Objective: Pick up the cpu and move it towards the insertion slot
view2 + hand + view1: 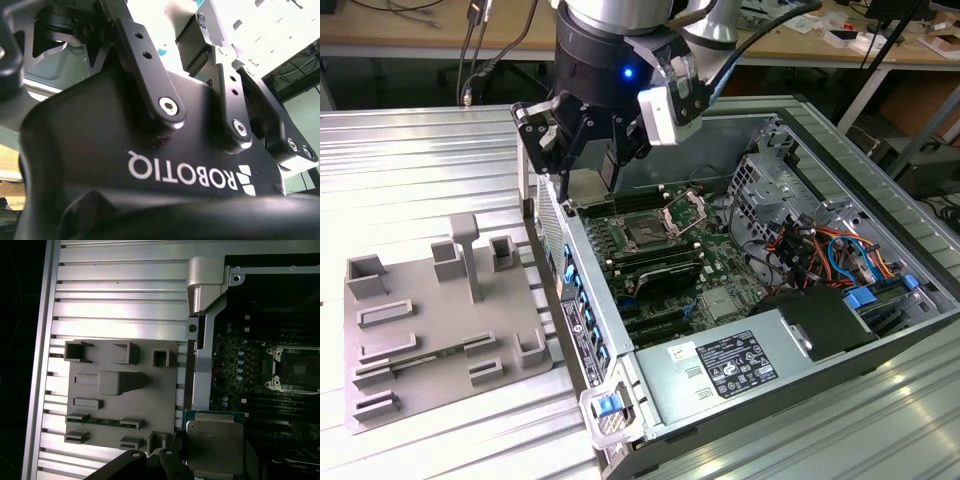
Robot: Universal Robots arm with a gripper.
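In the first wrist view the cpu (215,446), a flat square chip with a pale silver top, sits between the dark fingers of my gripper (212,467), which is shut on it. In the exterior view my gripper (585,165) hangs over the near-left wall of the open computer case (575,300), above the motherboard's edge. The insertion slot (646,233) is a square socket with a dark centre and a raised metal bracket, and it lies further into the case, to the exterior view's right of the gripper. The insertion slot (298,371) also appears in the first wrist view, apart from the cpu.
A grey plastic tray (430,330) with raised blocks lies on the ribbed metal table, to the exterior view's left of the case; the tray (122,405) also appears in the first wrist view. Cables, drive cages and a power supply (730,365) crowd the case's right side. The gripper body (150,170) is close up in the second wrist view.
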